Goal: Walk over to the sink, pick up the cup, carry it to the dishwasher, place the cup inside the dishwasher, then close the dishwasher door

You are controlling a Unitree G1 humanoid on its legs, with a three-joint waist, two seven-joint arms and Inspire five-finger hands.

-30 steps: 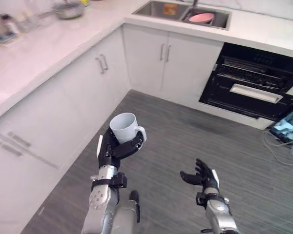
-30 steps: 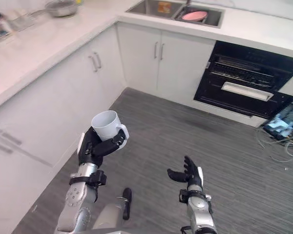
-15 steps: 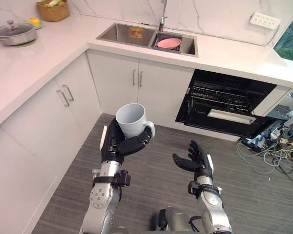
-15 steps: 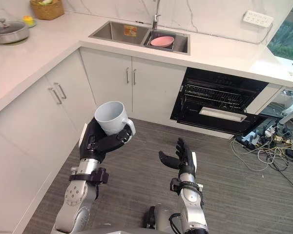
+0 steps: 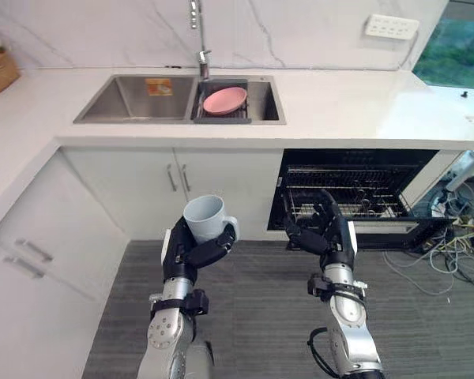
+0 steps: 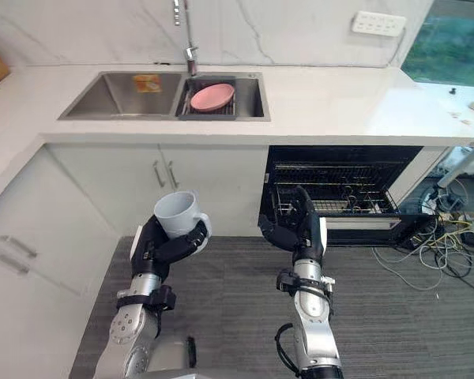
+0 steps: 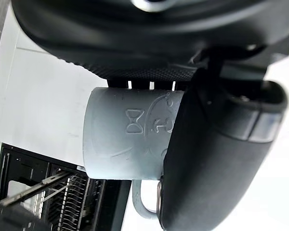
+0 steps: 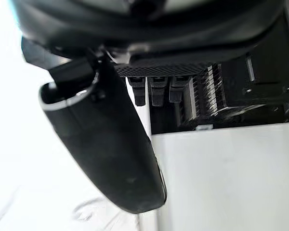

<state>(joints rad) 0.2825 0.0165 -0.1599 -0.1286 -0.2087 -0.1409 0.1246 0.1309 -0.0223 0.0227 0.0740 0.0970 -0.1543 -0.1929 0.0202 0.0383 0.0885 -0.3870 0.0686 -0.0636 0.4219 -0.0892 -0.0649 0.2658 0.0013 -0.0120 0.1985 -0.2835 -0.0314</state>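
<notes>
Dark fingers (image 5: 212,250) of the left hand (image 5: 182,254) curl round a pale grey cup (image 5: 205,217), held upright with its mouth up, in front of the white cabinet doors (image 5: 162,185) under the sink (image 5: 134,99). The right hand (image 5: 325,234) is empty, its fingers loosely spread, before the open dishwasher (image 5: 363,185). What looks like a pink bowl (image 5: 224,100) lies in the sink's right basin, set in the white counter (image 5: 355,103).

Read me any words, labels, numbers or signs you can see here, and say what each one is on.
No text can be read here.
Sticker on the sink's left basin: print too small to read.
Cup in the left hand: raised marks, a bow-like shape and curls, no legible words.
</notes>
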